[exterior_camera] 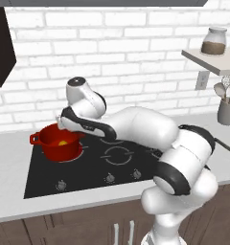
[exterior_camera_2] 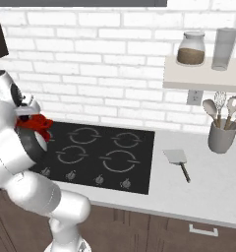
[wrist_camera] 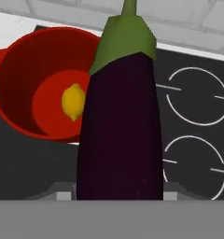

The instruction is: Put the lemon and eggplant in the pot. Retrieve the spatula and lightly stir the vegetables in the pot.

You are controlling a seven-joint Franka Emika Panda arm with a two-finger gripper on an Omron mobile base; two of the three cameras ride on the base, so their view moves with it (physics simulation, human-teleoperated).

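Note:
In the hand view the dark purple eggplant [wrist_camera: 121,135] with its green cap stands lengthwise between the jaws of my gripper [wrist_camera: 117,193], which is shut on it. Below and to its left sits the red pot [wrist_camera: 20,70], with the yellow lemon [wrist_camera: 73,101] lying on its red floor. From the left base view the pot [exterior_camera: 52,146] stands on the stove's left rear burner with the lemon [exterior_camera: 63,142] inside, and my gripper [exterior_camera: 63,123] hovers just over its right rim. The spatula [exterior_camera_2: 177,159] lies flat on the counter right of the stove.
A black cooktop [exterior_camera: 102,165] with knobs along its front edge lies under the arm. A grey utensil holder [exterior_camera_2: 221,135] stands at the back right below a wall shelf [exterior_camera_2: 203,78] carrying a jar and a glass. My own arm stretches low across the stove.

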